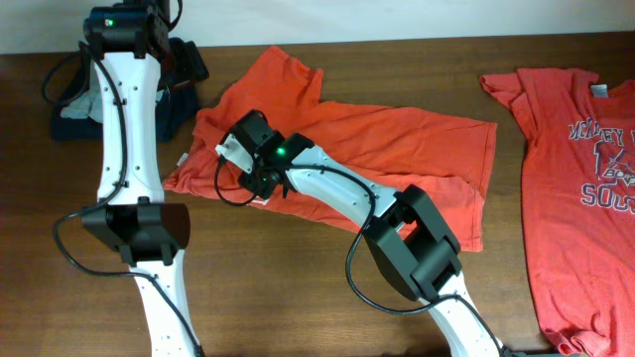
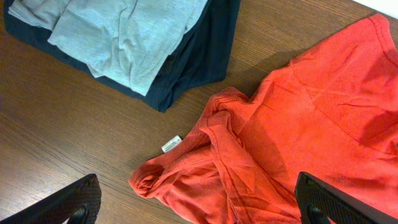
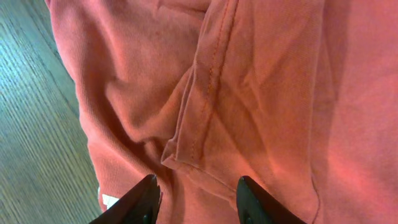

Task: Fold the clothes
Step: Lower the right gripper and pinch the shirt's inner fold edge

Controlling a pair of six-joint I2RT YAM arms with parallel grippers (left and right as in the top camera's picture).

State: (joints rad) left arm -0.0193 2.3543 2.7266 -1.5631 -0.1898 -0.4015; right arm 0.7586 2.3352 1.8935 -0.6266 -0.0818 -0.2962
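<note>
A crumpled orange-red cotton T-shirt (image 1: 397, 149) lies at the centre of the brown wooden counter (image 1: 278, 297). The right pincer (image 3: 196, 202) straddles a stitched hem fold at the shirt's 8 o'clock edge; whether it clamps the fold cannot be told. The left pincer (image 2: 202, 208) hangs with its fingers wide apart over the shirt's 9 o'clock edge. A flat orange-red lettered T-shirt (image 1: 571, 198) lies at 3 o'clock, and folded grey and navy clothes (image 1: 74, 104) lie at 10 o'clock.
</note>
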